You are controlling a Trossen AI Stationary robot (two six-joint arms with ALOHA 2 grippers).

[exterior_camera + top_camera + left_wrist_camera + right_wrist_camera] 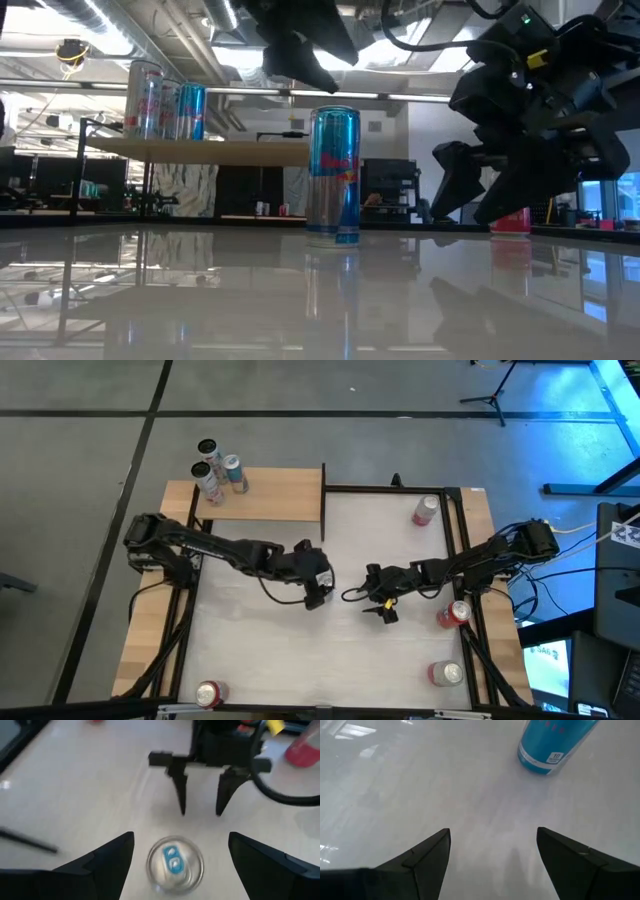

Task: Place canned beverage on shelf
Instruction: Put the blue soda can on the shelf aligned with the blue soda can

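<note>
A blue and silver can stands upright on the white tabletop near its middle. My left gripper is open and hovers above the can's top, fingers pointing down on either side, touching nothing. In the high view the left gripper partly hides the can. My right gripper is open and empty, low over the table just right of the can's base. The tan wooden shelf stands at the far left with three cans upright on it.
Red cans stand on the table's right side, at the far right, mid right and near right; another is at the near left. The shelf's black edge borders the tabletop. Open table lies between the two grippers and the near edge.
</note>
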